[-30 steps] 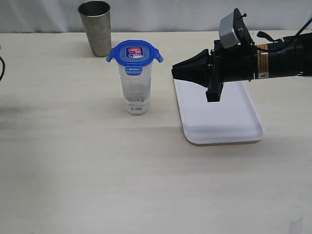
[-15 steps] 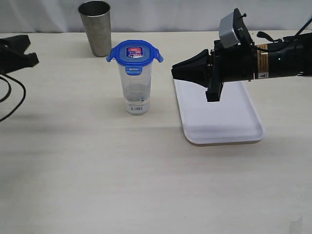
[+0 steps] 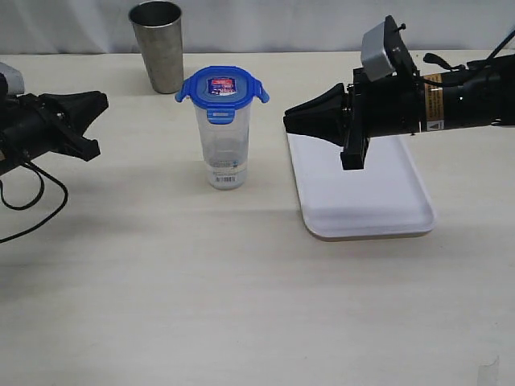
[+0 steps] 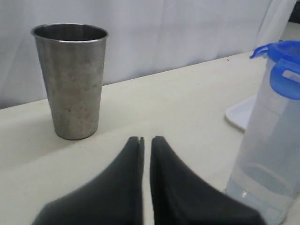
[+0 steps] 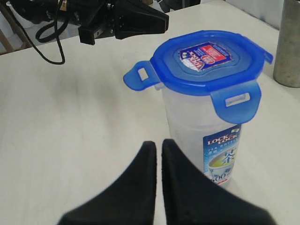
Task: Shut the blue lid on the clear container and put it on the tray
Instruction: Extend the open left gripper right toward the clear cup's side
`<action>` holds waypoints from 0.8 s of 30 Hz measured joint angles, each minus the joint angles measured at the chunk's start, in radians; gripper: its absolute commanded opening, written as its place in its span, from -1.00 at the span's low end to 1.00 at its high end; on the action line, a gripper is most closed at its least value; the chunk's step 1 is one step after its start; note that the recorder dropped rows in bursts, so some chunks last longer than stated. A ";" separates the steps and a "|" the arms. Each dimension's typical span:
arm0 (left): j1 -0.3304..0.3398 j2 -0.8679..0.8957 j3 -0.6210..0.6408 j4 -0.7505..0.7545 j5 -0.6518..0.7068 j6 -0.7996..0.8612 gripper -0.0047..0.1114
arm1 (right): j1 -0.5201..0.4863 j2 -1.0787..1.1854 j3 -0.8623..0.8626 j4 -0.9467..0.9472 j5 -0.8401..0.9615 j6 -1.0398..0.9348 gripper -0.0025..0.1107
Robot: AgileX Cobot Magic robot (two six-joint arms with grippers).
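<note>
Pale table (image 3: 161, 281), lid (image 3: 222, 85) on container (image 3: 225, 149) but flaps look unsnapped, so left gripper (image 3: 100, 100) at 9 o'clock and right gripper (image 3: 288, 121) at 3, both empty and pinched shut, should press each flap squarely.

The clear container (image 3: 224, 149) stands mid-bench (image 3: 241, 305), the blue lid (image 3: 222, 87) on top. A cup (image 3: 159, 48) sits farther back, slightly left. The tray (image 3: 370, 201) lies to the right, with the right claw (image 3: 288, 121) over its far-left corner. The left claw (image 3: 103, 100) is left of the container, apart.

Laboratory-style robot bench: pale wood-grain tabletop (image 3: 161, 305); plain white curtain (image 3: 282, 24) as backdrop; black cabled left arm (image 3: 32, 129) and right arm (image 3: 459, 100) flanking.
</note>
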 measured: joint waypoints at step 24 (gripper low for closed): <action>-0.119 0.193 -0.141 0.046 0.101 0.066 0.89 | 0.000 0.000 0.000 -0.002 0.000 0.000 -0.88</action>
